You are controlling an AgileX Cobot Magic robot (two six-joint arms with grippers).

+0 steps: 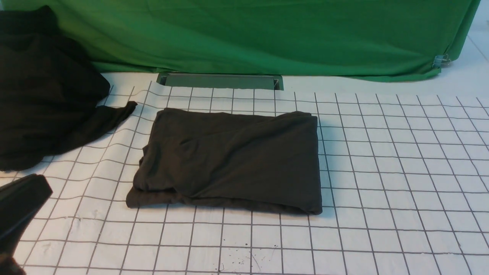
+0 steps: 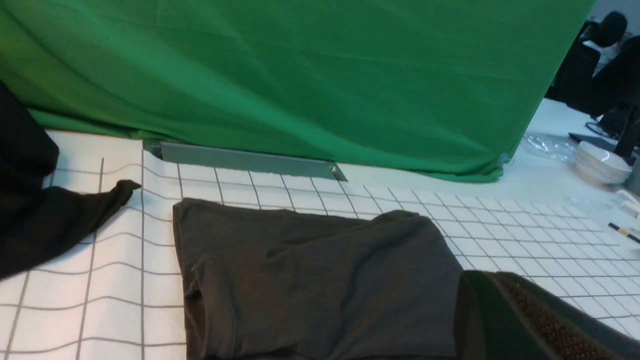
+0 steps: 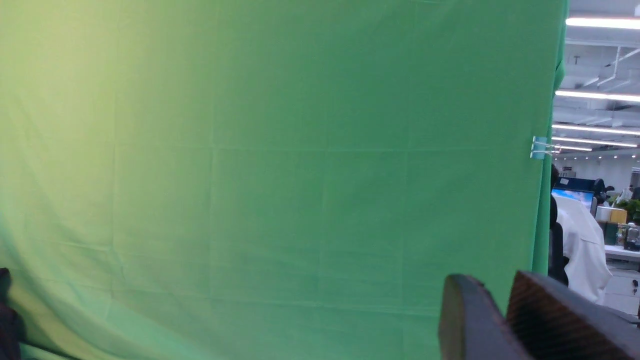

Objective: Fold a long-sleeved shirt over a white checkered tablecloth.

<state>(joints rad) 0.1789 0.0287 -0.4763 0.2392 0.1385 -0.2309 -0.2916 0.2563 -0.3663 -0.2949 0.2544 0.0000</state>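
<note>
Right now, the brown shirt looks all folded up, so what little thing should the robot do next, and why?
Probably nothing more than draw the left hand back off the white checkered tablecloth. The long-sleeved shirt already lies as a compact rectangle on the grid, neither hand holds it, and the black garment sits apart. One loose bottom edge might want a light press first.

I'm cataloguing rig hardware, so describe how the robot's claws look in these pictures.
Only parts show. The left claw is matte black plastic, its wedge-shaped finger lined with a dark brown, finely knurled pad; in the front view it is a blunt black wedge. The right claw shows two dark fingers, one with the same brownish textured pad. No cables or markings are visible.
</note>
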